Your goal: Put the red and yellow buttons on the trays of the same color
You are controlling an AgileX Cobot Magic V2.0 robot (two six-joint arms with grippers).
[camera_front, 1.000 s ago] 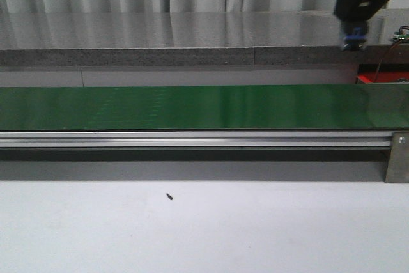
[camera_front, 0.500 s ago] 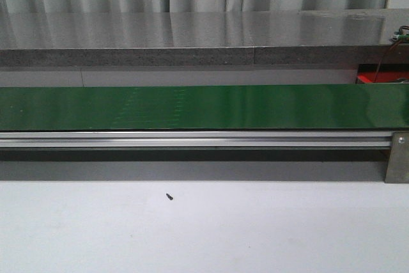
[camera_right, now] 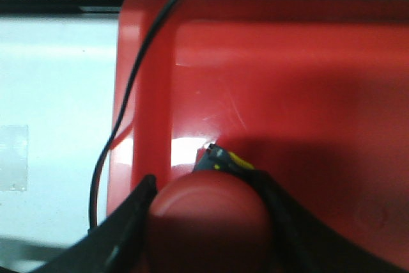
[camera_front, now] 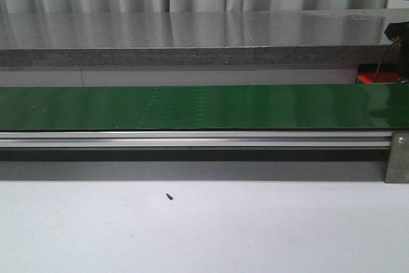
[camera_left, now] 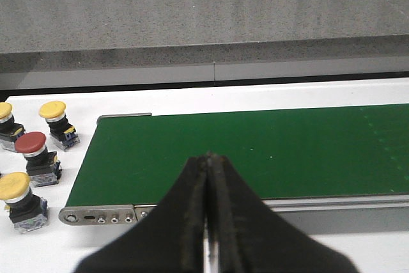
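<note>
My right pincer (camera_right: 208, 222), seen high over the far counter a second ago, is now down over the red tray (camera_right: 307, 81), pinching a red button (camera_right: 208, 225); release comes next, I think. My left pincer (camera_left: 208, 164) is pressed together above the green belt (camera_left: 255, 145).

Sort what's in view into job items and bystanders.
Job items: red button held in the right gripper over the red tray; one red button and three yellow buttons beside the belt.

Bystanders: green belt, black wire, small dark speck.
</note>
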